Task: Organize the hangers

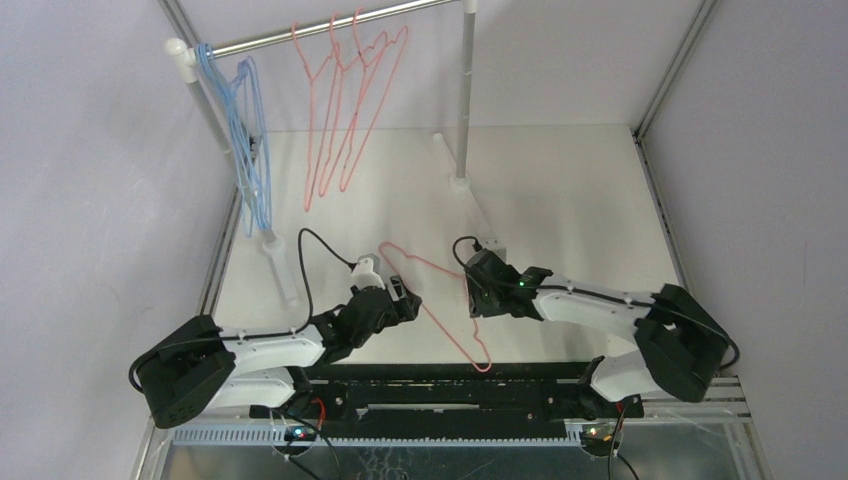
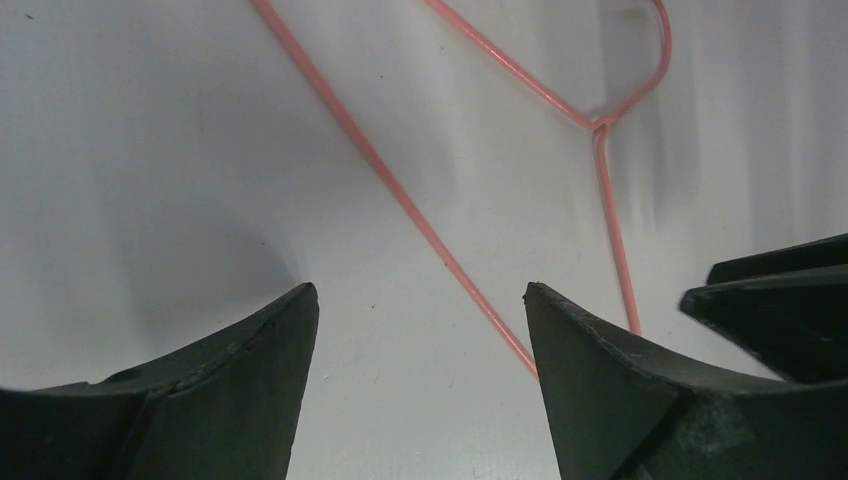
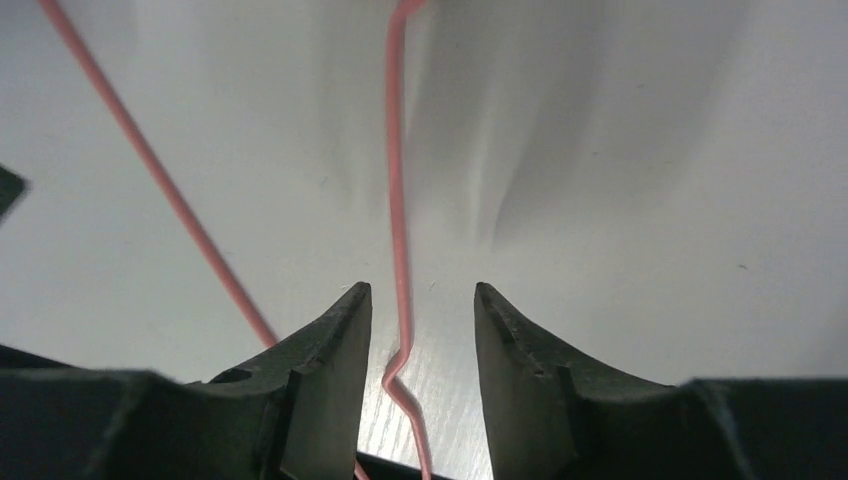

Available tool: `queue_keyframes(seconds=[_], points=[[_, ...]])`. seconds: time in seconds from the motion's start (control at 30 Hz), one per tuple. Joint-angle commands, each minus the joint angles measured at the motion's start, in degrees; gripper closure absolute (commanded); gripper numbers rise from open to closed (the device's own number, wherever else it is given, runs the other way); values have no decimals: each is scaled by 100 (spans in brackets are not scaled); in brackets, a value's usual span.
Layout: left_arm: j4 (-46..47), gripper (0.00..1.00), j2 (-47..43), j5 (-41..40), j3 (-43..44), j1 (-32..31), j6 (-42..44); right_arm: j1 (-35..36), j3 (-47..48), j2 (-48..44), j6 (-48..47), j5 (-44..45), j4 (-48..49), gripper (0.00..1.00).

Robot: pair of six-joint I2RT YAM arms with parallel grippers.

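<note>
Right claw [image 3: 422, 295]: fingers apart, low over the table [image 3: 650, 200], straddling one wire of the loose pink hanger [image 3: 397, 200] without pinching it; a gap shows on each side of the wire.
Left claw [image 2: 420, 290]: fingers wide apart, holding nothing, hovering just beside the same hanger, whose long side runs past its right finger.
Loose pink hanger: lies flat on the table between the two claws, hook end toward the right claw, gripped by neither.
Rail [image 1: 330, 27]: stands at the back of the table on white posts and carries two groups.
Blue hangers [image 1: 250, 150]: bunched at the left end of the rail, by the post.
Hung pink hangers [image 1: 345, 110]: together nearer the middle, apart from the blue ones.
Done: colours look sorted on the rail.
Left to do: by my reading, only the hanger on the table needs lifting and hooking beside the pink group; no other stray one shows.
</note>
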Motion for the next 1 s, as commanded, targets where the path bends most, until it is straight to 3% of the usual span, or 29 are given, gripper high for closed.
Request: queue_keyframes(seconds=[0.0, 0.23, 0.37, 0.43, 0.97], points=[[-130, 19, -211, -178, 276, -43, -69, 206, 36, 480, 104, -87, 407, 51], [-145, 19, -271, -221, 271, -43, -16, 255, 22, 1021, 220, -2, 527, 55], [-152, 19, -268, -228, 270, -43, -2, 256, 5, 1241, 311, 56, 509, 75], [-154, 19, -267, -242, 271, -40, 4, 257, 6, 1329, 361, 106, 476, 100], [166, 19, -78, -161, 279, -43, 23, 171, 300, -243, -56, -1, 926, 100]])
